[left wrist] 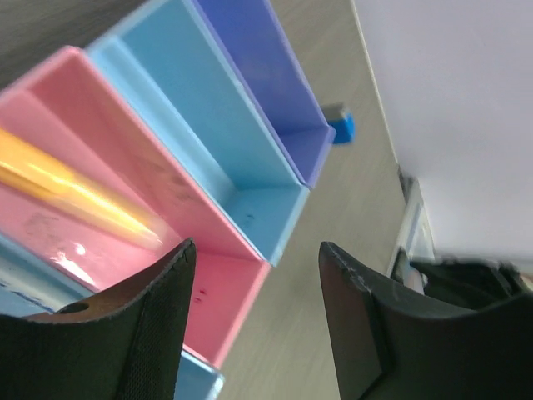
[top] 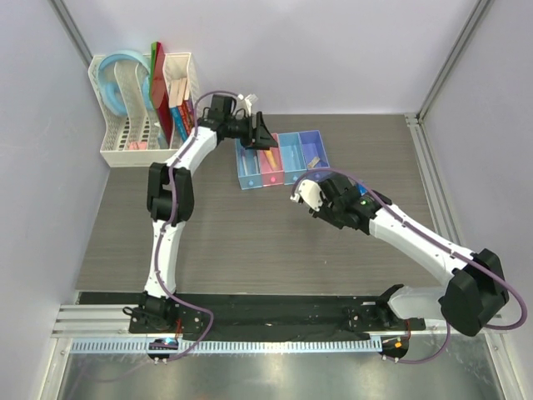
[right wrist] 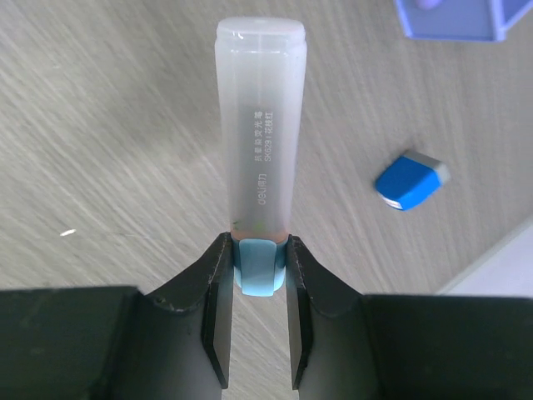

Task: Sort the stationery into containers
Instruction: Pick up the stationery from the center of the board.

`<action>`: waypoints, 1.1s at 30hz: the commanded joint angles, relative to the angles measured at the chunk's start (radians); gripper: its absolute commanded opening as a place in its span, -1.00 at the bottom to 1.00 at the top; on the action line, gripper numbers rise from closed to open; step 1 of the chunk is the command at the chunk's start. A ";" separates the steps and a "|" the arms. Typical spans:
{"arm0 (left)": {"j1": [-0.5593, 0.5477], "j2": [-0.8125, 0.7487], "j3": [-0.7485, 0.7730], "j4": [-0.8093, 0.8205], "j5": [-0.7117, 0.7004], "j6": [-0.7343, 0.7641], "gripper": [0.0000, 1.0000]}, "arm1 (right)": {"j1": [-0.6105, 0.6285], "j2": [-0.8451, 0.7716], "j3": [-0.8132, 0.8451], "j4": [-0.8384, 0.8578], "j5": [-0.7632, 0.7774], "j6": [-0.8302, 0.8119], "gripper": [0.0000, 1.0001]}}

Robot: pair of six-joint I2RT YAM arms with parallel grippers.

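The containers (top: 293,162) form a row of four joined bins at the back centre. My left gripper (top: 265,137) hovers open over the pink bin (left wrist: 218,287), nothing between its fingers. An orange-yellow piece (left wrist: 75,196) lies inside that pink bin. A tan piece (top: 315,158) lies in the violet-blue bin (left wrist: 258,75). My right gripper (right wrist: 258,242) is shut on the light-blue tip of a translucent white marker (right wrist: 260,125), held above the table just in front of the bins (top: 301,193). A small dark-blue block (right wrist: 410,179) lies on the table beside the violet-blue bin.
A white mesh rack (top: 146,108) with books, folders and blue headphones stands at the back left, close to the left arm's elbow. Grey walls close in the table on the left, back and right.
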 commanded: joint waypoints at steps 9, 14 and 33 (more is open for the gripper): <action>-0.004 -0.076 0.110 -0.610 0.518 0.409 0.36 | 0.066 -0.089 -0.013 0.226 0.285 -0.268 -0.98; -0.043 -0.066 0.118 -0.883 0.482 0.616 0.46 | 0.143 -0.051 -0.065 0.354 0.382 -0.383 -0.98; -0.165 -0.060 0.170 -1.278 0.337 0.972 0.58 | 0.304 0.066 -0.073 0.593 0.497 -0.594 -0.98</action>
